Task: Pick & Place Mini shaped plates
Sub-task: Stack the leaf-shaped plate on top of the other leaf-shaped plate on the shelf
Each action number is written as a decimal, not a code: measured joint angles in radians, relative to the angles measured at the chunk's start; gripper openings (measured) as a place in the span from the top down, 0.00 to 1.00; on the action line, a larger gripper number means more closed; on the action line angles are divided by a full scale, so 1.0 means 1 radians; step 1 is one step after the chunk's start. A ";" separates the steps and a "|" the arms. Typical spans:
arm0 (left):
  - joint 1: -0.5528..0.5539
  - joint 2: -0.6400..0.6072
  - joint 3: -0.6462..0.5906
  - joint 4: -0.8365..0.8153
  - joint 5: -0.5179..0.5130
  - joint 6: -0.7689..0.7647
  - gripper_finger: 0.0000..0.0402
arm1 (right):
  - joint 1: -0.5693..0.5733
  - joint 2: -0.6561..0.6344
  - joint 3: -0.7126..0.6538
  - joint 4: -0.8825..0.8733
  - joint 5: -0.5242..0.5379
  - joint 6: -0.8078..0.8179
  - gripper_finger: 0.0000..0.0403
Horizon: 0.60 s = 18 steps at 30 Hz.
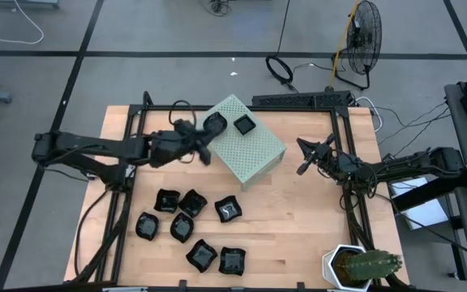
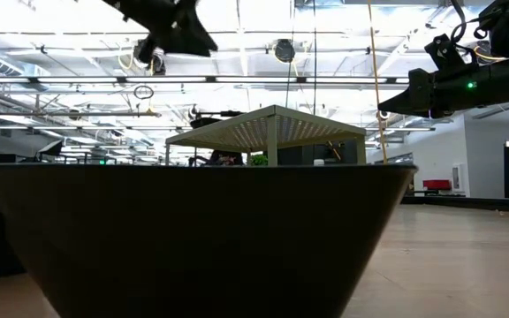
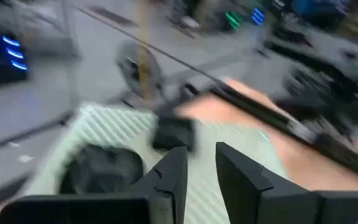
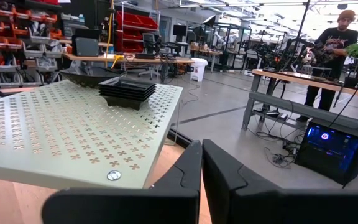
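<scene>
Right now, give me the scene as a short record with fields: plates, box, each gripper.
plates on box: a stack of square plates and a round plate
plates on table: seven black plates clustered in front of the box
box: pale green perforated box, mid table
left gripper: over the box edge, fingers slightly apart, holding nothing
right gripper: shut, empty, right of the box

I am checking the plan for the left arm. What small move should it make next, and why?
Probably lift the left end effector clear of the pale green perforated box. Its fingers stand slightly apart with nothing between them, and a round black dish lies on the box top just beside them, near the stack of square dishes. Seven dishes remain on the table.
</scene>
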 joint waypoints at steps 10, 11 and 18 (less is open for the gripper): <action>-0.206 -0.130 0.000 -0.629 0.027 -0.582 0.78 | 0.000 0.000 0.000 0.000 0.000 0.000 0.99; -0.235 -0.124 0.000 -0.664 0.049 -0.647 0.78 | 0.000 0.000 0.000 0.000 0.000 0.000 0.99; -0.453 -0.038 0.000 -0.903 0.263 -1.149 0.78 | 0.000 0.000 0.000 0.000 0.000 0.000 0.99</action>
